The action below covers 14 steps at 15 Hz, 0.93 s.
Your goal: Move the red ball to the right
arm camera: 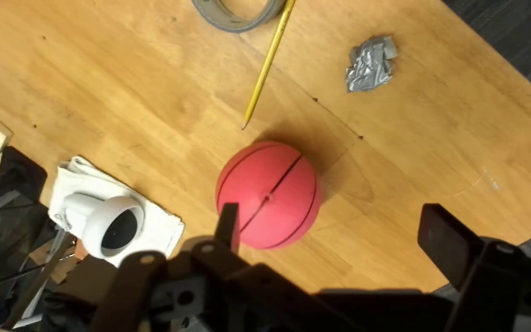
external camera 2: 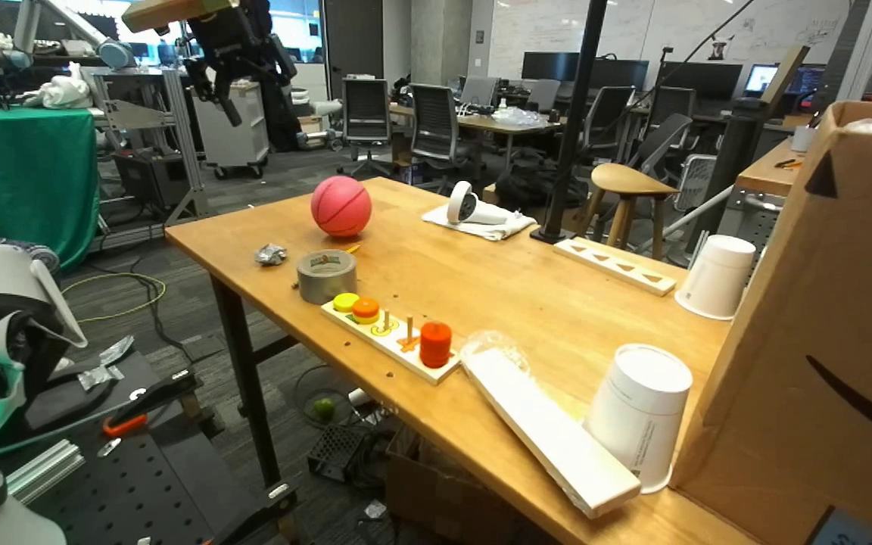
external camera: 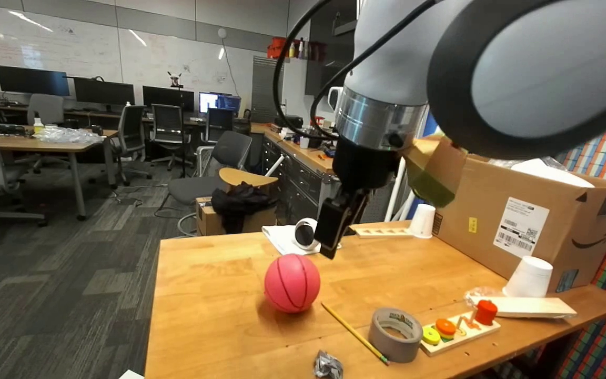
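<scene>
The hand [arm camera: 330,219] had its fingers [arm camera: 447,242] apart, and probably needed centring over the ball [arm camera: 268,196], near one end edge of the surface [external camera: 203,295], before lowering.

I'm peering steeply down past the fingers [arm camera: 445,242] in the wrist view, close in; both exterior views sit farther back, looking across the same tabletop [external camera: 203,326] below the fingers.
</scene>
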{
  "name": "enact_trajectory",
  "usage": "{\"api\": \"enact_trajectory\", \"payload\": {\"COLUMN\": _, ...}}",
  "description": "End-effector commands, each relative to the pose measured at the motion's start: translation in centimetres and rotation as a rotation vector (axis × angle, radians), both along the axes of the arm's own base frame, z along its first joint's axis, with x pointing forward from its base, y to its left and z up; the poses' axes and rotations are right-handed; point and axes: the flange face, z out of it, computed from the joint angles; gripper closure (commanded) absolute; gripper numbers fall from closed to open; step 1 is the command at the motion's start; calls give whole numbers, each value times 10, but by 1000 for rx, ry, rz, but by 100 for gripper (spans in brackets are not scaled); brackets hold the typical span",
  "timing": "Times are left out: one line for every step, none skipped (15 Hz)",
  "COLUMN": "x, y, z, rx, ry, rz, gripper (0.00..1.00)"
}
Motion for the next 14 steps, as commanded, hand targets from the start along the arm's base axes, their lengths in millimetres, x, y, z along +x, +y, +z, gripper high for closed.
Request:
{"api": "enact_trajectory", "payload": {"x": -57, "y": 41, "z": -35, "rx": 8, "ry": 32, "rz": 20, "gripper": 0}}
{"api": "enact_trajectory", "payload": {"x": -73, "y": 52, "z": -42, "rx": 18, "ry": 55, "rz": 30, "gripper": 0}}
{"api": "enact_trajectory", "payload": {"x": -85, "y": 65, "z": -54, "rx": 30, "ry": 80, "rz": 46, "gripper": 0}}
{"api": "enact_trajectory", "payload": {"x": -96, "y": 73, "z": -62, "rx": 42, "ry": 99, "rz": 59, "gripper": 0}}
{"api": "enact_trajectory", "payload": {"x": -104, "y": 81, "z": -68, "rx": 52, "ry": 115, "rz": 69, "gripper": 0}}
{"api": "enact_trajectory", "payload": {"x": -111, "y": 85, "z": -74, "rx": 61, "ry": 126, "rz": 78, "gripper": 0}}
{"api": "enact_trajectory", "payload": {"x": -116, "y": 90, "z": -78, "rx": 72, "ry": 138, "rz": 86, "gripper": 0}}
{"api": "enact_trajectory", "payload": {"x": -118, "y": 93, "z": -81, "rx": 87, "ry": 152, "rz": 85, "gripper": 0}}
{"api": "enact_trajectory", "payload": {"x": -120, "y": 95, "z": -85, "rx": 97, "ry": 162, "rz": 89, "gripper": 0}}
{"api": "enact_trajectory", "payload": {"x": -120, "y": 97, "z": -88, "rx": 108, "ry": 169, "rz": 95, "gripper": 0}}
{"api": "enact_trajectory", "payload": {"x": -120, "y": 98, "z": -89, "rx": 115, "ry": 175, "rz": 97, "gripper": 0}}
{"api": "enact_trajectory", "payload": {"x": -119, "y": 100, "z": -93, "rx": 120, "ry": 179, "rz": 102, "gripper": 0}}
{"api": "enact_trajectory", "payload": {"x": -118, "y": 101, "z": -95, "rx": 123, "ry": 182, "rz": 107, "gripper": 0}}
{"api": "enact_trajectory", "payload": {"x": -116, "y": 101, "z": -96, "rx": 128, "ry": 182, "rz": 100, "gripper": 0}}
